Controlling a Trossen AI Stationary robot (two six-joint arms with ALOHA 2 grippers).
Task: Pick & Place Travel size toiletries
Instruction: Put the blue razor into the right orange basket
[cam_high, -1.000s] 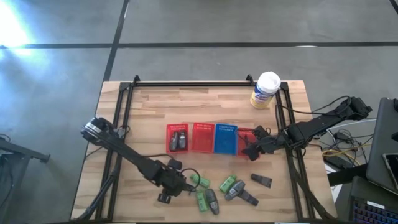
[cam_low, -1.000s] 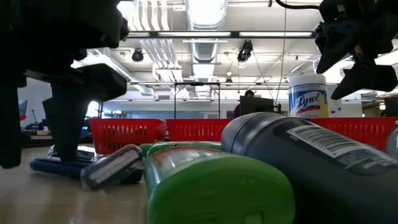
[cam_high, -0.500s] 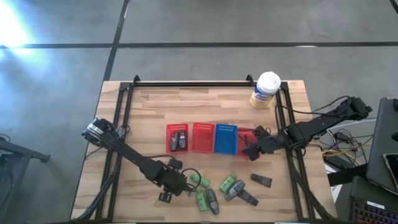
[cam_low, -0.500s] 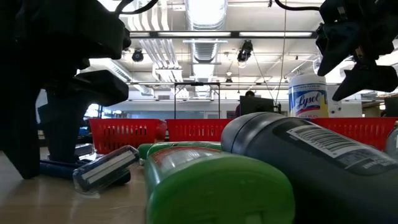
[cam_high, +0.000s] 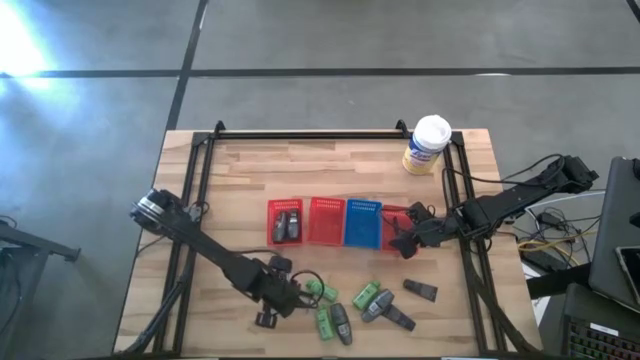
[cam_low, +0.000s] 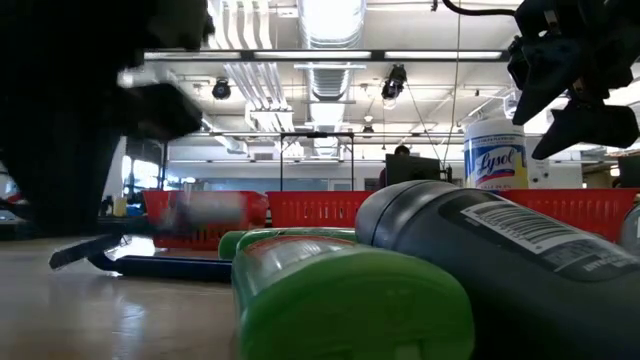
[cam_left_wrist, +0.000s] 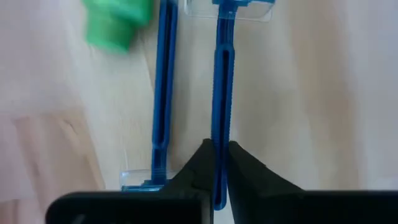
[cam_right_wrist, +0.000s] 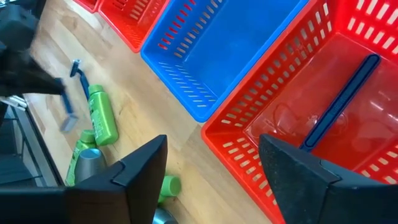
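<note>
My left gripper (cam_high: 283, 297) is near the table's front, shut on a blue razor (cam_left_wrist: 222, 74). A second blue razor (cam_left_wrist: 163, 93) lies beside it on the wood. Green tubes (cam_high: 322, 291) (cam_high: 366, 296), grey tubes (cam_high: 340, 323) and black pieces (cam_high: 420, 290) lie loose to its right. My right gripper (cam_high: 400, 238) hangs open over the rightmost red basket (cam_right_wrist: 292, 93), where another blue razor (cam_right_wrist: 339, 106) lies. My left gripper pinches the razor's handle (cam_left_wrist: 219, 134) near its free end between its two fingertips, which come from above. The handle runs on past the fingers to the clear head (cam_left_wrist: 242, 9). In the low view the head (cam_low: 200, 210) shows blurred, off the table.
A row of mesh baskets stands mid-table: a red one (cam_high: 286, 222) with grey items, a red one (cam_high: 326, 220), a blue one (cam_high: 363, 222). A white-lidded yellow canister (cam_high: 427, 145) stands at the back right. A black frame (cam_high: 300, 133) borders the table.
My left gripper has shut on the blue razor's handle. The razor's head, which lay on the table, has risen off the wood; the second razor has stayed lying there.
</note>
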